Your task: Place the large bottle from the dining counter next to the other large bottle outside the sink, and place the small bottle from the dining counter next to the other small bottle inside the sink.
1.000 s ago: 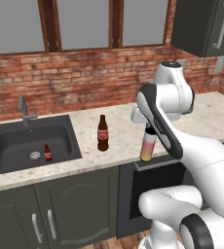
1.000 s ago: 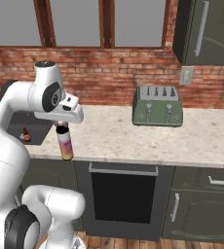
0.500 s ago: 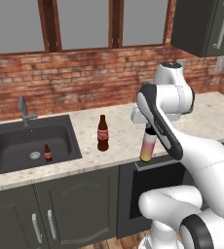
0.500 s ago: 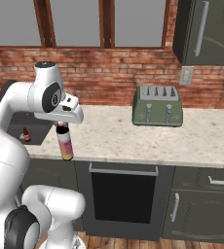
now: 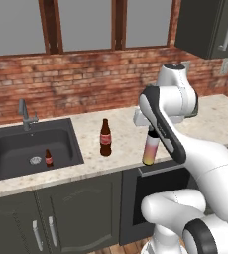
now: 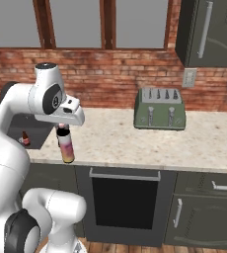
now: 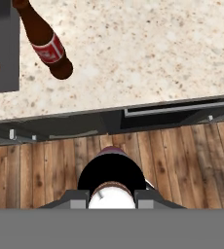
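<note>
Only my base has moved slightly since a moment ago: the gripper [image 5: 152, 130] still pinches the large bottle [image 5: 150, 149] by its white cap, upright at the worktop's [image 5: 121, 129] front edge.
I count 2 tall bottles and 1 small one: the other large bottle [image 5: 105, 138] stands clear to the left, between the held one and the sink [image 5: 17, 144], with bare stone between them; 1 small bottle [image 5: 48, 158] sits in the basin beside the drain. A green toaster [image 6: 160, 109] stands well off to the right.
</note>
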